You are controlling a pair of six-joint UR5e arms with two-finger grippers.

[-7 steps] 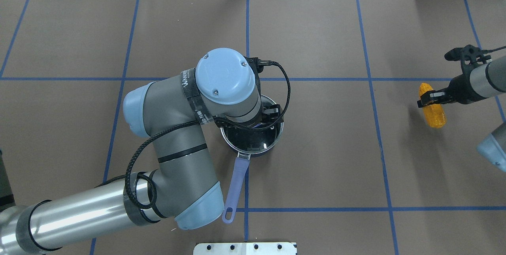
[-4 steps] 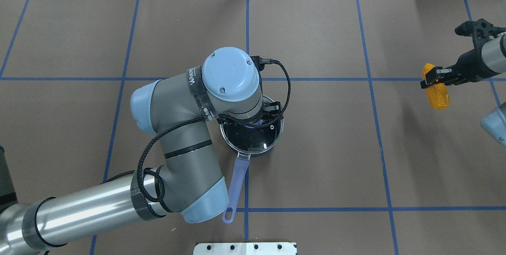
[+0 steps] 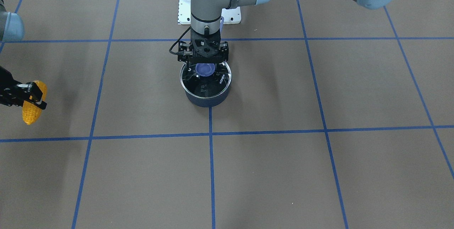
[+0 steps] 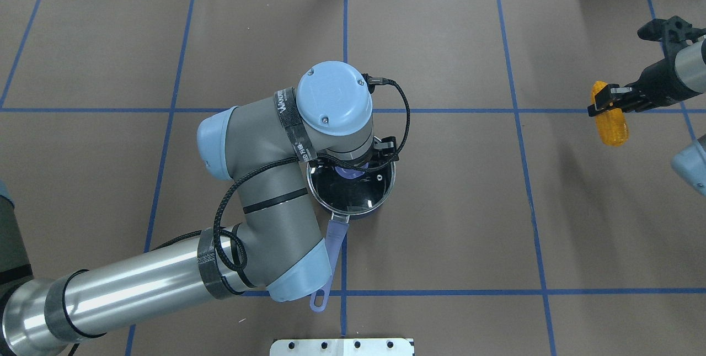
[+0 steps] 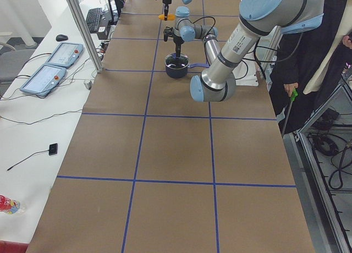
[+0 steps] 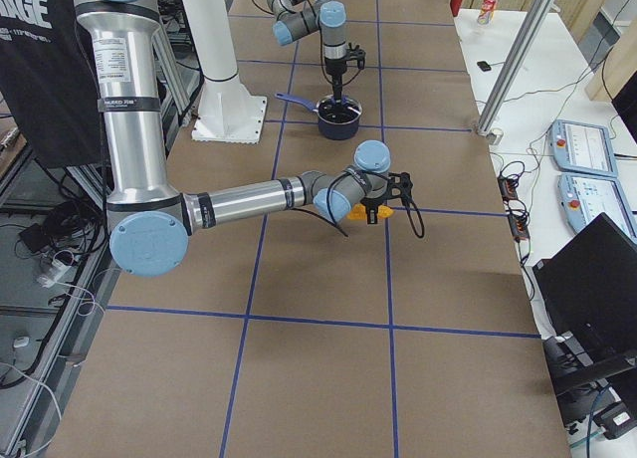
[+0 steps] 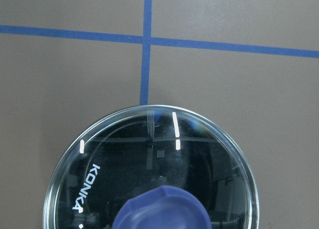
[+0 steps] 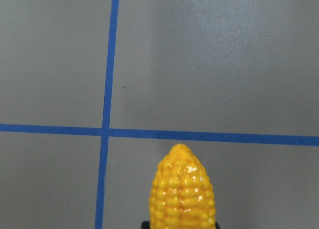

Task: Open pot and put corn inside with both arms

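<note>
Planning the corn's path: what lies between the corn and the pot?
Between corn and pot, only bare table crossed by a blue tape line, overhead view.

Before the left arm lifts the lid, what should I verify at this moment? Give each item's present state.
1. Left end effector centred over the lid's knob: ok.
2. Left end effector closed on the knob: not yet, its fingers are open above it.
3. Lid seated level on the pot: ok, so the pot is not yet open.
4. Right end effector clamped on the corn: ok.
5. Corn held far from the pot, out of the lid's lift path: ok.
</note>
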